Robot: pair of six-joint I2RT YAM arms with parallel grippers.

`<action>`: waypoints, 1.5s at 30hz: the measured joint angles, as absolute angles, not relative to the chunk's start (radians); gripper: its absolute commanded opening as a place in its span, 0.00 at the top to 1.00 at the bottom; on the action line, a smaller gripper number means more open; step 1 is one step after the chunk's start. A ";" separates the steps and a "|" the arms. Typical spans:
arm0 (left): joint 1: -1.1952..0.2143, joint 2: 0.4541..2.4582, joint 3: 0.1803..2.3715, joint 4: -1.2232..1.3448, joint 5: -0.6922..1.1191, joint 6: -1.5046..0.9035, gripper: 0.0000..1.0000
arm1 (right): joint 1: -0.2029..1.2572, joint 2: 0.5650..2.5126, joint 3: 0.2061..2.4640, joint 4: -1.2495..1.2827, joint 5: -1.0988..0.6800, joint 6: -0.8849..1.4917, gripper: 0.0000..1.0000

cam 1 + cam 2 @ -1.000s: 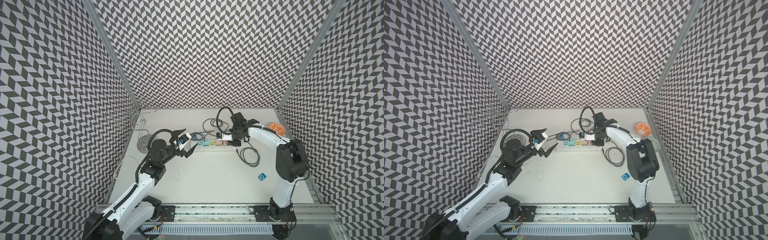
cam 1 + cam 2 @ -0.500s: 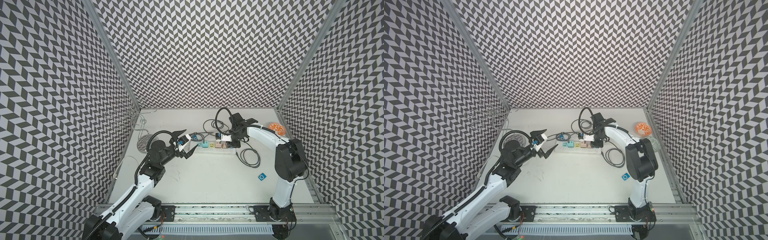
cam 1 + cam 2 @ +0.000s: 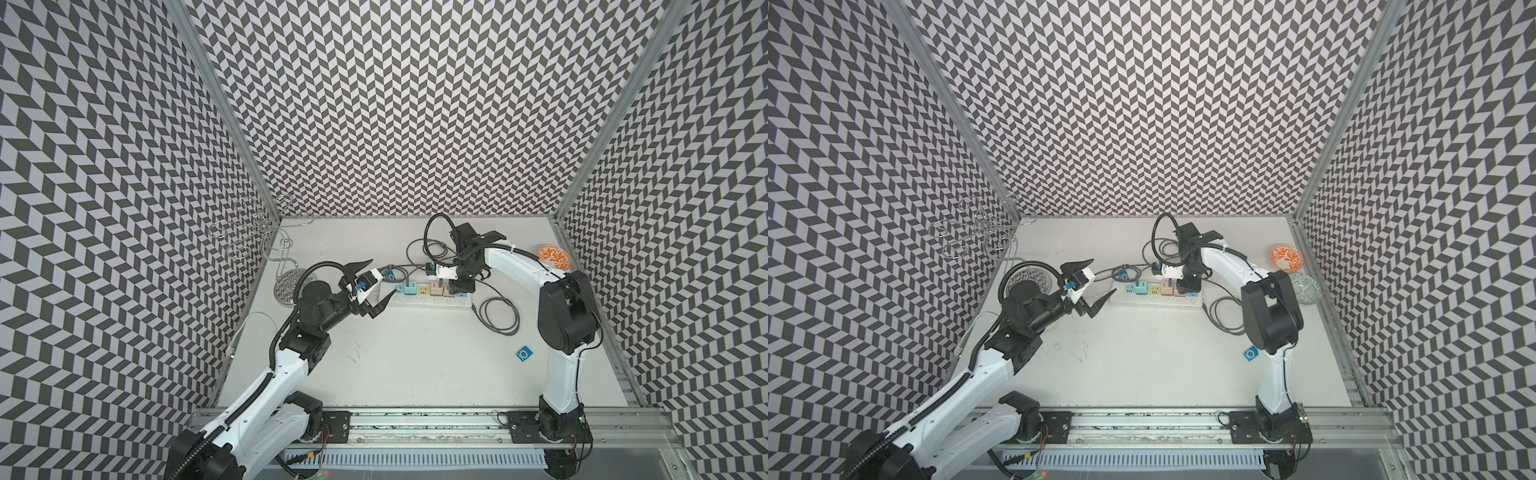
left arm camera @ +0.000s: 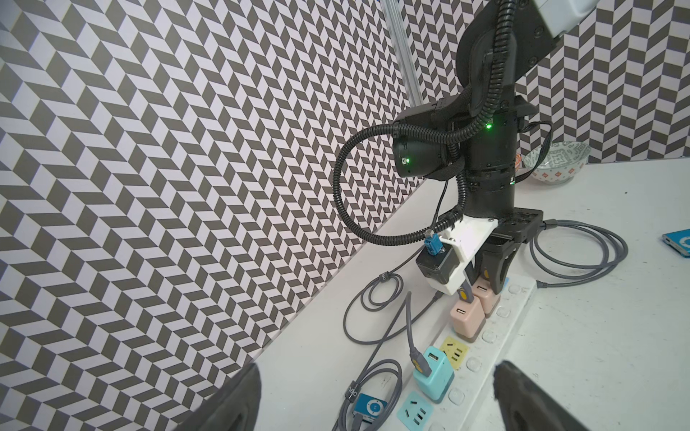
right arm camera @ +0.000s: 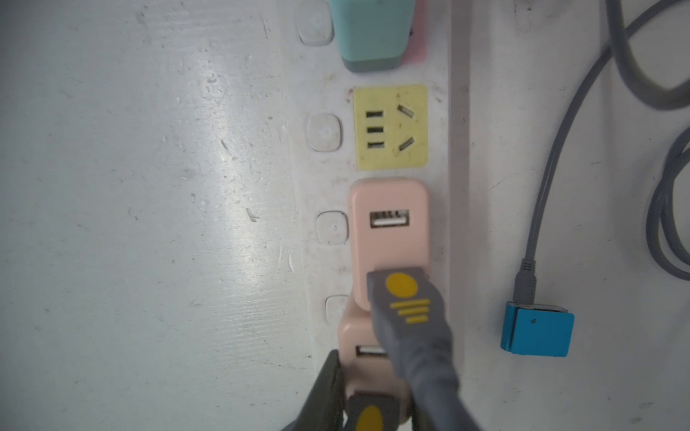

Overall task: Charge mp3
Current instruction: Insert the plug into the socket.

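A white power strip (image 3: pixel 428 300) (image 3: pixel 1154 300) (image 4: pixel 496 328) (image 5: pixel 438 130) carries a teal charger (image 4: pixel 433 377) and two pink chargers (image 5: pixel 388 239). My right gripper (image 3: pixel 457 286) (image 3: pixel 1185 286) (image 4: pixel 489 280) (image 5: pixel 369 403) is shut on a grey USB plug with a yellow mark, just above the end pink charger. A similar plug (image 5: pixel 407 298) sits in the other pink charger beside it. One blue mp3 (image 5: pixel 535 332) with a cable plugged in lies next to the strip there. Another cabled mp3 (image 4: pixel 369 406) (image 3: pixel 389 275) lies under my open left gripper (image 3: pixel 383 276) (image 3: pixel 1104 276) (image 4: pixel 377 365). A third mp3 (image 3: pixel 524 354) (image 3: pixel 1251 353) lies loose.
Grey cable loops (image 3: pixel 496 316) lie right of the strip and more lie behind it. An orange patterned bowl (image 3: pixel 552 257) and a glass bowl (image 3: pixel 1304 286) stand at the right wall. A wire rack (image 3: pixel 257 232) fills the back left corner.
My right gripper has stayed almost in place with the plug. The left gripper has stayed open and nearly still.
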State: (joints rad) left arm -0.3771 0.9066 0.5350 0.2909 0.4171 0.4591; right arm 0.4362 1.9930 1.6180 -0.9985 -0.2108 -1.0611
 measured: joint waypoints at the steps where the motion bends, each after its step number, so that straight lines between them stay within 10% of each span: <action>1: -0.377 0.907 0.535 0.291 0.417 0.459 0.03 | 0.436 1.995 1.620 -1.000 -0.209 -1.060 0.97; 30: -0.377 0.904 0.529 0.291 0.440 0.460 0.03 | 0.412 1.985 1.554 -0.805 -0.176 -1.053 0.66; 45: -0.377 0.904 0.529 0.291 0.452 0.460 0.03 | 0.404 2.004 1.568 -0.808 -0.187 -1.073 0.80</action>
State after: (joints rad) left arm -0.3771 0.9039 0.5289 0.2909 0.4519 0.4599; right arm 0.4038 2.0037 1.5684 -0.8078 -0.1875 -1.0733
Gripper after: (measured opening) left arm 0.970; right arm 0.274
